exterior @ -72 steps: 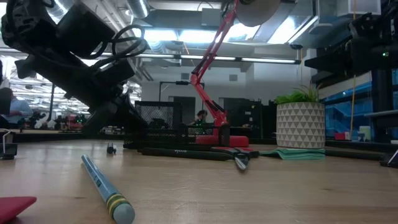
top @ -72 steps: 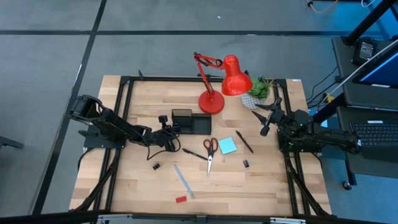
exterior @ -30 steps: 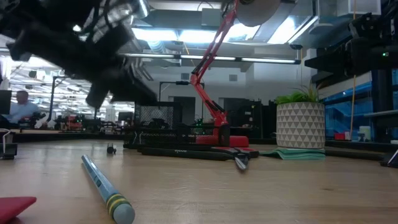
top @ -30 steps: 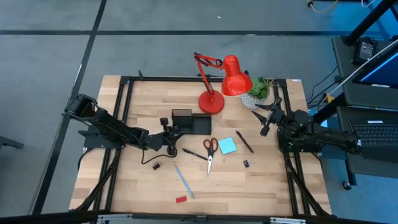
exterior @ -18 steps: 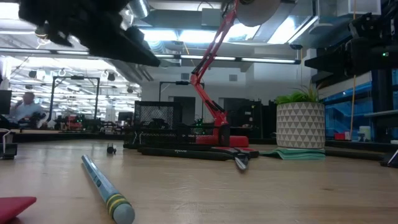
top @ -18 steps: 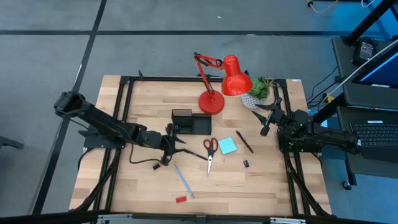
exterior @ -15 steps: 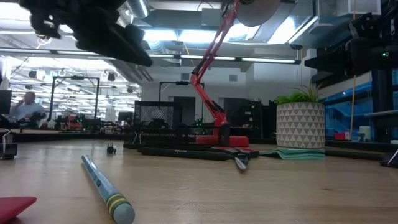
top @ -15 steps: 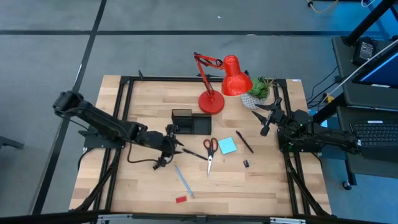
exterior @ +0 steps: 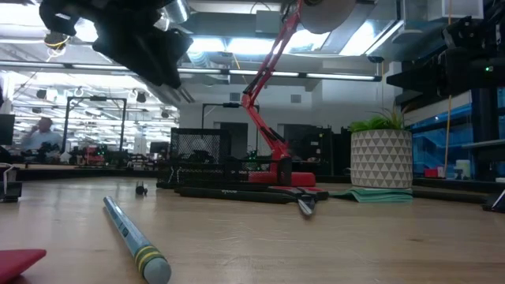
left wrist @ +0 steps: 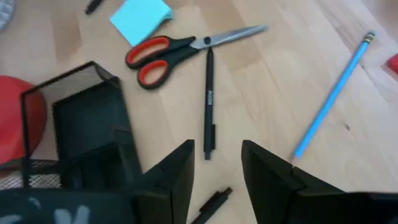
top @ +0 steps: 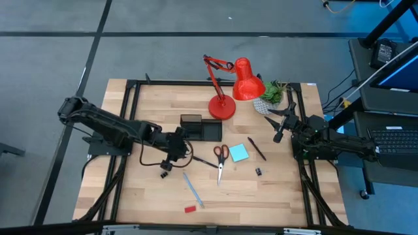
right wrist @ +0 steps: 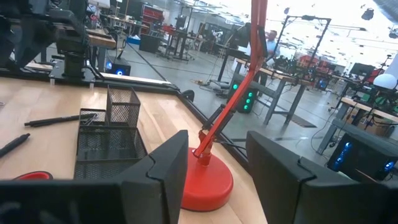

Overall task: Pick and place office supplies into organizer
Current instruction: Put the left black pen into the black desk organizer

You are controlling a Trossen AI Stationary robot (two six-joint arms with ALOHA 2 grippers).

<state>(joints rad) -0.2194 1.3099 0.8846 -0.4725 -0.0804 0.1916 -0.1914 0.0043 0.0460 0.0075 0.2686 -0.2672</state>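
**Left gripper hovers beside the organizer, empty**

The organizer (top: 200, 128) sits just before the red lamp base (top: 221, 107). The left gripper (top: 176, 149) hangs near the organizer's front-left corner, fingers parted, holding nothing. Black pen (left wrist: 209, 102), scissors (top: 220, 156) and sticky-note pad (top: 239, 153) lie beyond. The right gripper (top: 279, 129) waits partly open, well apart.
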